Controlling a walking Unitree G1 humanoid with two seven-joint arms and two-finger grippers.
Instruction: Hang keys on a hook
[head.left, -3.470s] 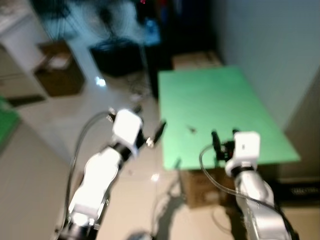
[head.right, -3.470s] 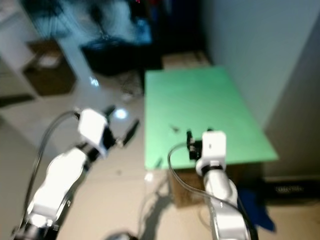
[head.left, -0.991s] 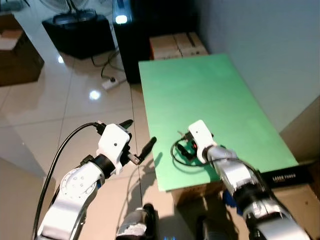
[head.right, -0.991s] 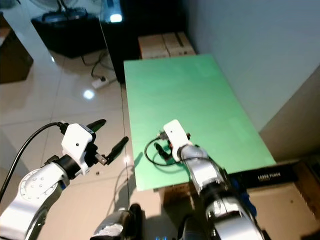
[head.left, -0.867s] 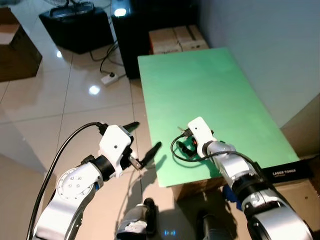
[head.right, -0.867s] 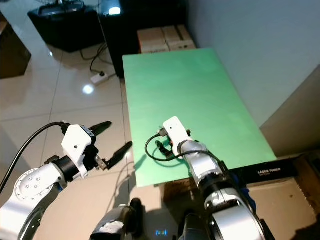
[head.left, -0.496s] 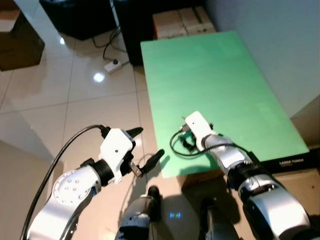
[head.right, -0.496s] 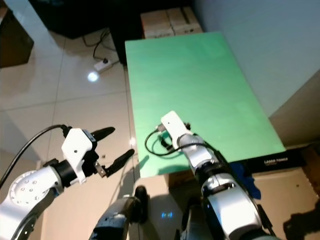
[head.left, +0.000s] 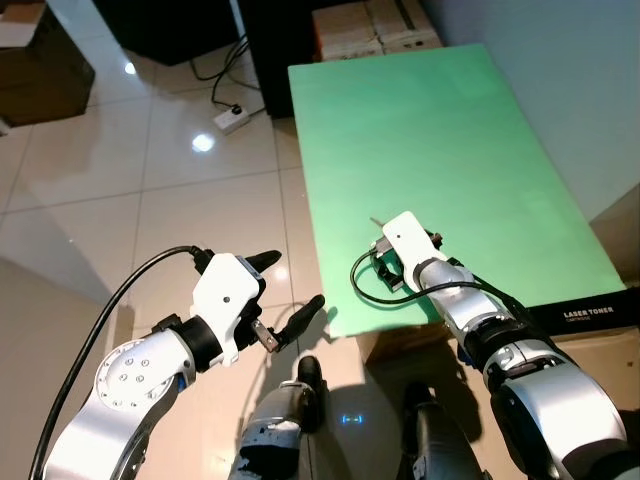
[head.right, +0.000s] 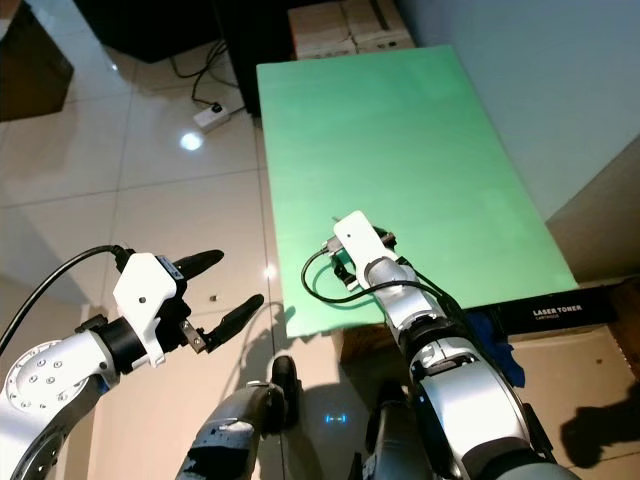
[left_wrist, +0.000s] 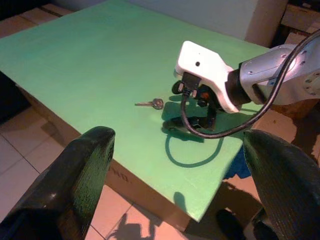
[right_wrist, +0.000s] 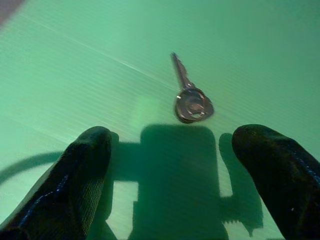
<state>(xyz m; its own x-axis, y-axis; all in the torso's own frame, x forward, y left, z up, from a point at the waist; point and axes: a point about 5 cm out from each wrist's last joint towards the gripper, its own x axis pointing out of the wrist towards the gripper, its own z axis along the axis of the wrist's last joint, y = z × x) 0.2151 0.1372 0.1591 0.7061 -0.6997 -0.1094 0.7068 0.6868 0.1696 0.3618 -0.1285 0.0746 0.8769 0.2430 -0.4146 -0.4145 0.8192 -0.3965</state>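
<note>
Over on the left, the left gripper (head.left: 283, 297) hangs above glossy beige floor tiles (head.left: 130, 170) that throw back a bright spot of ceiling light. Its two long black fingers (left_wrist: 75, 185) are spread wide with nothing between them; up close they look matte and faintly pebbled, rounded at the tips. A black cable (head.left: 110, 310) loops from the white, boxy wrist housing back along the silver arm.

Next comes the table (head.left: 450, 130), a flat rectangular top of plain matte green with finely ribbed lines showing in the right wrist view. It sits on what looks like a brown cardboard base (left_wrist: 145, 192).

The key (right_wrist: 188, 97) lies flat on that green surface near the front edge: a single small piece of dull silver metal, with a rounded head and a thin straight blade. No hook can be made out in these pictures.

The right gripper (left_wrist: 192, 107) is lowered over the tabletop just beside the key, not touching it. Its fingers (right_wrist: 280, 170) are parted, one to each side of the key's head and a little short of it, casting a blocky dark shadow on the green. A black cable (head.right: 325, 285) curls in a loop beside its white housing.

Beyond the table stand pale cardboard boxes (head.left: 375, 25), and a white power strip (head.left: 232, 120) lies on the tiles with dark cords.
</note>
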